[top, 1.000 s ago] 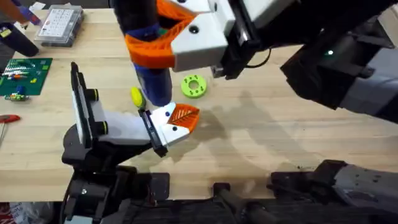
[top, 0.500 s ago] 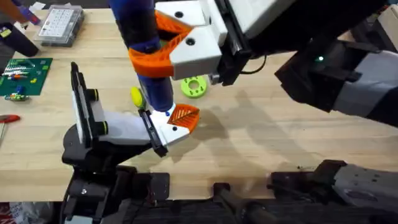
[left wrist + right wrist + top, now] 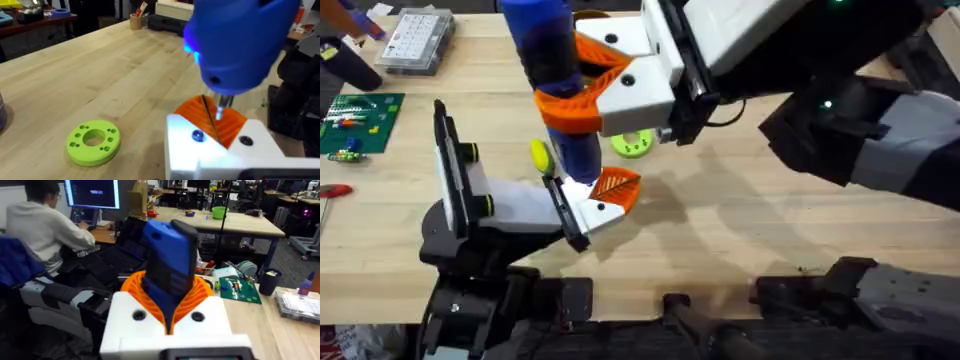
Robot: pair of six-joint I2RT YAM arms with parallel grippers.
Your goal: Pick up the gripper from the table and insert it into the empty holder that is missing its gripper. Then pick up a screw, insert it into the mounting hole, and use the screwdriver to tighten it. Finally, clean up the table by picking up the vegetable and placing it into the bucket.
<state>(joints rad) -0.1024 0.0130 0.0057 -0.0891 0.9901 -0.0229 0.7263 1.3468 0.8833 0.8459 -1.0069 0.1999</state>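
the right gripper point(image 3: 605, 85) pinches the screwdriver point(image 3: 555, 90) between its white fingers and orange ribbed pads; the right wrist view shows the blue body clamped in the v of the 2 pads point(image 3: 200, 292). the tool stands nearly upright, its long axis running from under the camera down to the mounted gripper point(image 3: 600, 195), the white-and-orange piece sitting at the end of the black holder point(image 3: 460, 215) at the table's left. in the left wrist view the thin metal tip point(image 3: 219, 110) hangs just above that white block, between its 2 dark screw holes and over the orange ribbing, so the bit looks close to the mounting point but i cannot tell whether it is seated in a screw head.

the coming move turns on that vertical line: the tip must drop straight along the tool's axis. the right arm reaches across the middle from the upper right, large and dark, its wrist high above the tool. the left gripper's fingers are hidden, so i cannot tell their state.

a green ring point(image 3: 632, 145) lies just beside the work, and a yellow piece point(image 3: 539, 155) near the holder.
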